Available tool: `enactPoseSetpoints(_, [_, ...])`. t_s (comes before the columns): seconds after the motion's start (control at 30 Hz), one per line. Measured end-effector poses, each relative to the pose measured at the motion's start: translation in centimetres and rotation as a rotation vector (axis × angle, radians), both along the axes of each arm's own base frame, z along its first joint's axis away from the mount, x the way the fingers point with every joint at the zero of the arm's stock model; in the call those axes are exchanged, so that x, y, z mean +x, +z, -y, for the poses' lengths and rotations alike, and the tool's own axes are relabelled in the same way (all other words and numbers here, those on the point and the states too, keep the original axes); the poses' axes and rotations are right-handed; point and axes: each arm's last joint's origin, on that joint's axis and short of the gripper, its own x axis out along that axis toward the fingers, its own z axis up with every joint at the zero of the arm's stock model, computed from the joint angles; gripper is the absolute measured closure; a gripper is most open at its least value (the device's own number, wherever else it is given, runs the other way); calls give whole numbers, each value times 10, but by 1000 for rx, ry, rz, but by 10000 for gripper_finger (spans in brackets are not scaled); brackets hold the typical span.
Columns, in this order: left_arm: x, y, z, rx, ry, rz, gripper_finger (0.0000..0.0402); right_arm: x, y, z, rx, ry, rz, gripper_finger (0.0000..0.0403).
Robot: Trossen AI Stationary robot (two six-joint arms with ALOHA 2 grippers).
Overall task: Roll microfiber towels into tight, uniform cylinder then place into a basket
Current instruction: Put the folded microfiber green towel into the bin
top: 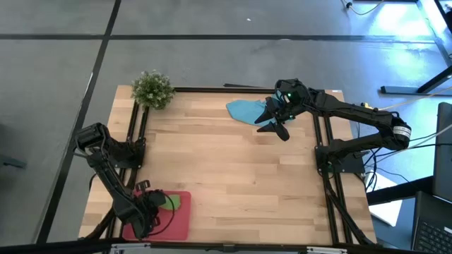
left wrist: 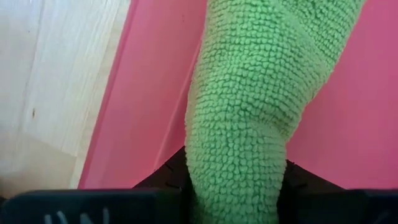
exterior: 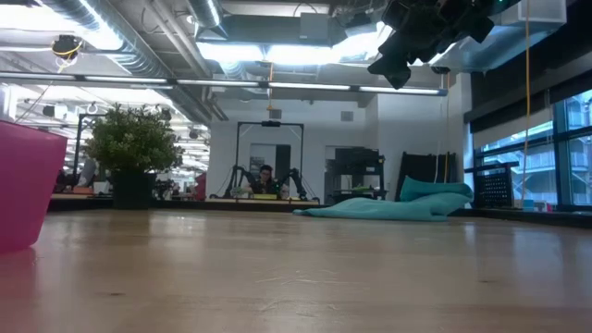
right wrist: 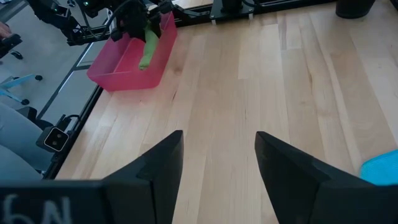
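The lime green towel (left wrist: 249, 93), rolled into a thick cylinder, is in my left gripper (top: 157, 203) over the pinkish-red basket (top: 180, 222) at the table's near left corner. The right wrist view shows the green towel (right wrist: 147, 48) slanting down into the basket (right wrist: 118, 65). The light blue towel (top: 246, 109) lies crumpled on the table near the far edge; it also shows in the low view (exterior: 384, 209). My right gripper (top: 275, 123) is open and empty, raised above the table just to the right of the blue towel. My left gripper pinches the green roll's near end (left wrist: 236, 180) between its two fingers, which stand on either side of it and lie across it. The roll runs out ahead of the fingers and slants down into the basket; whether its far end rests on the basket's floor I cannot tell.
A small bushy green plant (top: 152, 89) stands at the far left corner. The wide wooden middle of the table (top: 233, 176) lies between the two arms. A black frame rail runs along the far edge.
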Motion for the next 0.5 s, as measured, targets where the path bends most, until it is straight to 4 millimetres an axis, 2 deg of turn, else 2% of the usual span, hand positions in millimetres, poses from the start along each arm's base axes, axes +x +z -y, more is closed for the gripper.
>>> enactPoseSetpoints(0.5, [1, 0, 2, -19, 0, 5, 291, 0, 0, 0, 0, 0, 0, 202])
